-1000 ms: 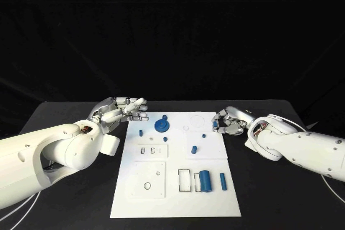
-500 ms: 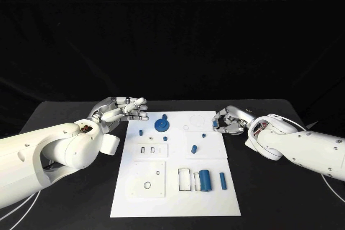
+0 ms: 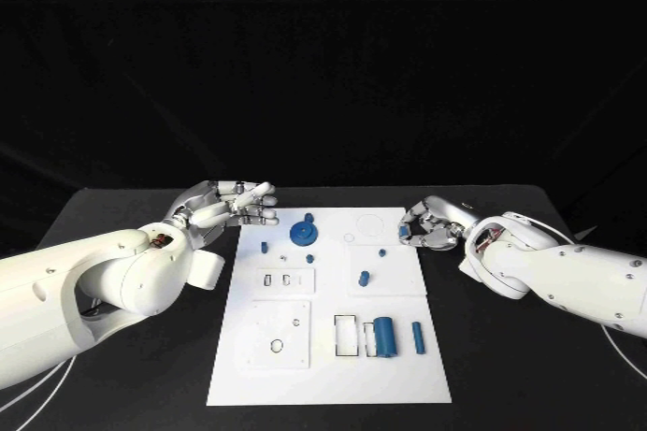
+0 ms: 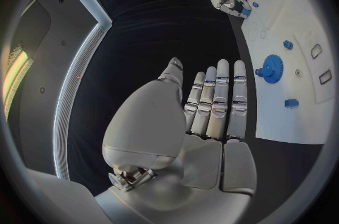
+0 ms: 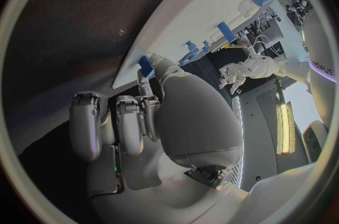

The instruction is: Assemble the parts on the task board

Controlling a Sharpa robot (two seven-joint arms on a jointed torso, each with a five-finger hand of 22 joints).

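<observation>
- Head view: the white rectangular task board is seen lying in the middle of the black table. The left silver hand is held just off the board's far left corner, fingers extended side by side, nothing gripped. The right silver hand is placed at the board's far right edge, fingers curled in; a small blue peg appears to be pinched. A blue toothed gear is seated near the far end; a blue cylinder is lying in a rectangular recess, with a slim blue bar just beside it.
- Left wrist view: the left hand is confirmed flat and unloaded; the gear is seen on the board.
- Right wrist view: a small blue peg is seen at the right hand's fingertips, at the board's edge.
- Judgement: a peg placement is in hand; alignment over its socket is called for next.
</observation>
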